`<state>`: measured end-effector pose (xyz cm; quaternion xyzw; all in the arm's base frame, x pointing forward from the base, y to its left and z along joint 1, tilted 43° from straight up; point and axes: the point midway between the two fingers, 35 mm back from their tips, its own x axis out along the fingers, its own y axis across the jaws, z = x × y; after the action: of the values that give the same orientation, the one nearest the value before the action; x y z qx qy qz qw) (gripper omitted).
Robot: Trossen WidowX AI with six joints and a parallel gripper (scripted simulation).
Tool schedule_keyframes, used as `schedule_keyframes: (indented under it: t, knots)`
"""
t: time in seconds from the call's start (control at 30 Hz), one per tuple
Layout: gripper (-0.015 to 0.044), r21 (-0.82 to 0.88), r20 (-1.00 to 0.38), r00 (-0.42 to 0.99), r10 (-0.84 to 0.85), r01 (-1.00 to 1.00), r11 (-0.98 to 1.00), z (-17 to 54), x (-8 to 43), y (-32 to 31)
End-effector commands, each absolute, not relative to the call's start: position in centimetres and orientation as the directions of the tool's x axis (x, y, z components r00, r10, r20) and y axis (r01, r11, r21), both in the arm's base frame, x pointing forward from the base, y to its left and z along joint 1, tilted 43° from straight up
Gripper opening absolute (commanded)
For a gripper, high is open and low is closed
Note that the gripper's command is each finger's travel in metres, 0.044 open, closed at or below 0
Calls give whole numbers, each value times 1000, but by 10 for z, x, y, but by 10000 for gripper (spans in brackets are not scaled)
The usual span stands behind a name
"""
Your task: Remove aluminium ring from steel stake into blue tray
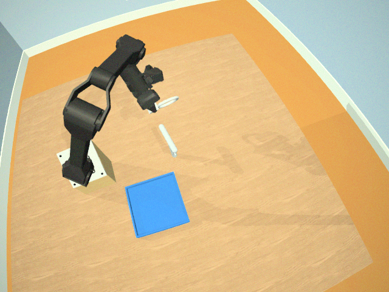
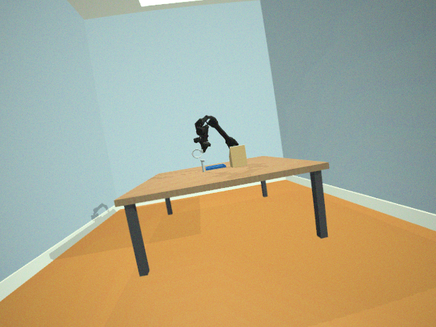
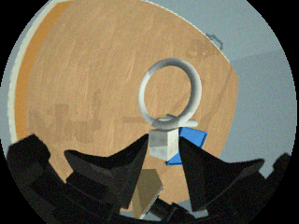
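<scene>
While the black arm (image 1: 117, 61) (image 2: 220, 130) arches above the desk (image 1: 238, 188) (image 2: 225, 179), its pincer (image 1: 152, 109) (image 2: 204, 150) (image 3: 163, 140) is clamped on the small pale tab (image 3: 163, 144) of the ring (image 1: 168, 101) (image 2: 192, 153) (image 3: 142, 93). The ring is up in the air, off the stake (image 1: 168, 138) (image 2: 203, 165) (image 3: 189, 123) altogether, and it is tilted instead of lying level, its hoop reaching out beyond the fingertips. In the wrist view the tab sits between the two dark fingers, with the whole round of the ring showing past them. The stake stands upright on the desk with its cross-bar on top, apart from the ring. Seen from the top, the blue tray (image 1: 157, 204) (image 2: 215, 166) (image 3: 193, 136) lies flat on the desk near the stake, on the opposite side of it from the ring, and its inside is bare. The ring is therefore neither in the tray nor let go. At its other end, the arm stands on a box-shaped base (image 1: 108, 168) (image 2: 238, 156) (image 3: 146, 187) with a white top and tan sides, near one corner of the tray.
</scene>
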<state>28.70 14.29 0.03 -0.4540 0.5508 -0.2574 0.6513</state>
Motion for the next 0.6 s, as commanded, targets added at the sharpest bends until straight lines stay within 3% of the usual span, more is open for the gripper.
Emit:
schedule_keyframes:
  t: [0.0, 0.57]
  knots:
    - [0, -877, -480, 262, -837, -168, 450, 1, 295, 143]
    - [0, -878, -477, 262, -839, -166, 448, 0, 323, 145]
